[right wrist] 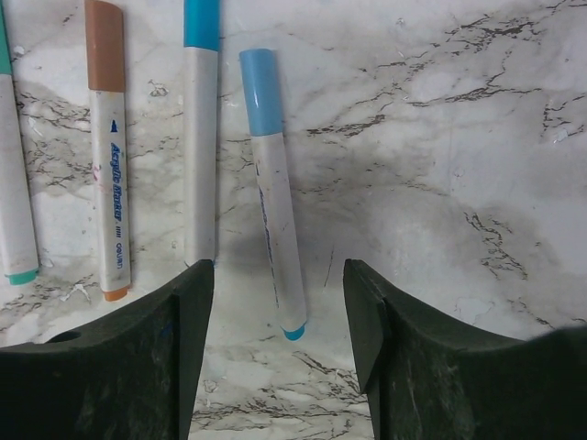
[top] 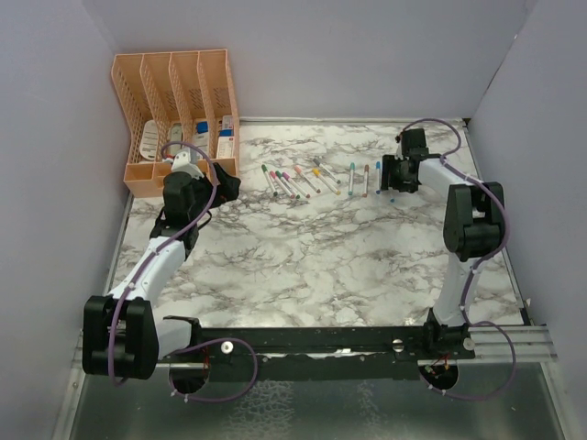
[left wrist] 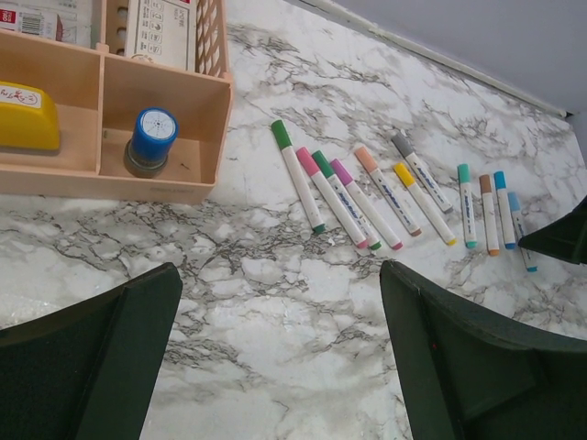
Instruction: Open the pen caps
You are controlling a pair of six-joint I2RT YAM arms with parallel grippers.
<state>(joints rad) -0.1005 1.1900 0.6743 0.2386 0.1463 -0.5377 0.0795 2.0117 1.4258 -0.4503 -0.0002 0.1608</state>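
Note:
About ten slim white-grey pens lie in a row on the marble table, each with its coloured cap on. In the left wrist view the caps run from green and pink to light blue. My right gripper is open and low over the table, its fingers on either side of the tail end of the light-blue-capped pen. That pen's cap points away from me. My left gripper is open and empty above bare marble, short of the row's left end.
A peach organiser stands at the back left; its front tray holds a yellow block and a blue round stamp. Grey walls enclose the table on three sides. The brown-capped pen and teal-capped pen lie just left of my right fingers.

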